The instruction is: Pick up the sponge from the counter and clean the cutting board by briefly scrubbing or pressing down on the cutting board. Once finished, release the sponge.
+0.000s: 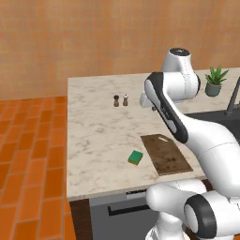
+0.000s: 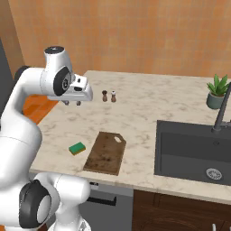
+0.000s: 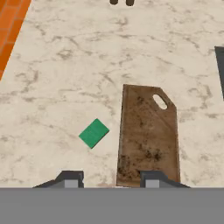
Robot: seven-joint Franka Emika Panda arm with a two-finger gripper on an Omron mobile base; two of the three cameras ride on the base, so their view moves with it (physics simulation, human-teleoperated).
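Green on top, the sponge (image 3: 93,133) lies flat on the marble counter (image 1: 98,136), just beside the long left edge of the brown cutting board (image 3: 148,135) and not touching it. High above both, the gripper (image 2: 72,103) hangs with its fingers spread apart, holding nothing. Two small shakers (image 1: 121,100) stand farther back.

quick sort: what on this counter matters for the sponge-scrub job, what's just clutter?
Job:
sponge, lying beside the board, untouched
cutting board
counter
gripper, up above the counter, holding nothing

Clutter:
two small shakers
potted plant
sink and faucet
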